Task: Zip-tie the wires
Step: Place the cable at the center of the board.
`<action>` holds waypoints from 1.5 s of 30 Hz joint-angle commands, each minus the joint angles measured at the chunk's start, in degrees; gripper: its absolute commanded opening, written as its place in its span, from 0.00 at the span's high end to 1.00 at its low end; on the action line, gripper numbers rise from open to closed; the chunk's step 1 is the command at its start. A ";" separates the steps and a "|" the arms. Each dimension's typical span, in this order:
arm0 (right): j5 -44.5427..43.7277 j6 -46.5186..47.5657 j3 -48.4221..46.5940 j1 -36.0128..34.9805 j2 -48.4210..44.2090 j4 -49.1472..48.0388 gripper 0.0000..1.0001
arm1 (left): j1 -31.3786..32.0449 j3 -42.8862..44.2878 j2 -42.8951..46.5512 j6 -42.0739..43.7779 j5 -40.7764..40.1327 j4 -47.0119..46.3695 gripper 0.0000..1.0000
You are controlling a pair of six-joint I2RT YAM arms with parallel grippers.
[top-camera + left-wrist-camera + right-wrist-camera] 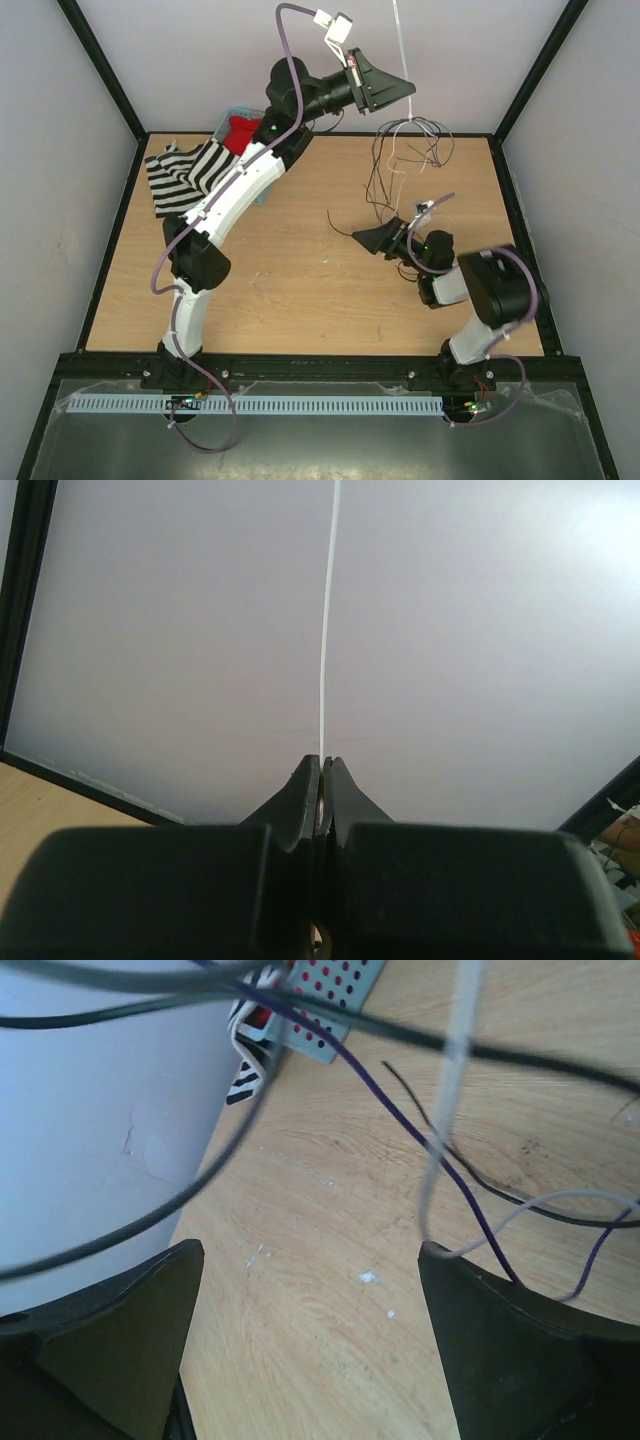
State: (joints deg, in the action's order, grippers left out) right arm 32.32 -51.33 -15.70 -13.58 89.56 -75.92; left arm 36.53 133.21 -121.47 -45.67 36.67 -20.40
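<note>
My left gripper [408,90] is raised high above the table's far side and shut on the zip tie [399,40], a thin white strip that runs straight up from its tip. In the left wrist view the strip [325,630] rises from the closed jaws [322,765]. The wires [410,150], thin dark and pale strands, hang in a bunch just below that gripper, and their ends trail onto the table. My right gripper [365,240] sits low over the table, open and empty [310,1250]. Dark, purple and pale strands [440,1160] cross in front of it, and one pale strand touches its right finger [520,1350].
A black-and-white striped cloth [185,175] lies at the far left. Beside it stands a pale blue perforated basket [238,108] holding something red; the basket also shows in the right wrist view [330,1000]. White walls and a black frame enclose the wooden table [300,290].
</note>
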 commanded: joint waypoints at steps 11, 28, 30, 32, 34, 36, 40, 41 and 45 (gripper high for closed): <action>-11.00 2.33 -14.28 2.51 18.04 -11.65 0.01 | -0.70 -9.51 11.51 -4.70 4.99 -7.00 1.00; -7.36 9.55 -37.39 12.79 22.85 1.27 0.01 | -5.41 -4.11 -0.04 -20.04 12.17 -21.78 1.00; -7.05 9.65 -38.70 14.69 22.15 2.51 0.01 | -5.56 1.48 -3.59 -21.74 13.36 -22.24 1.00; -6.81 11.15 -39.91 16.35 20.76 5.61 0.01 | -5.82 3.16 -5.55 -23.04 14.39 -24.25 1.00; -6.56 15.35 -40.80 17.10 18.74 11.68 0.01 | -6.30 0.94 -5.69 -24.27 15.82 -26.75 1.00; -6.03 19.88 -41.11 17.18 16.54 20.24 0.01 | -7.06 -5.72 -4.19 -25.79 17.18 -30.91 1.00; -9.30 23.61 -37.04 17.08 11.68 34.09 0.01 | -8.88 -26.51 1.52 -25.30 19.26 -39.99 1.00; -9.71 24.11 -35.76 17.10 10.75 36.44 0.01 | -9.23 -30.89 2.71 -24.49 19.76 -40.81 1.00; -11.27 27.42 -31.37 16.46 8.09 44.20 0.01 | -10.06 -46.16 4.33 -22.49 21.12 -46.32 1.00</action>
State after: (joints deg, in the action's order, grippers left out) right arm 22.87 -29.30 -50.81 3.57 99.79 -44.56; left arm 27.62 97.03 -119.70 -69.45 54.87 -56.31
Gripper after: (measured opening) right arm 0.993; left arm 0.001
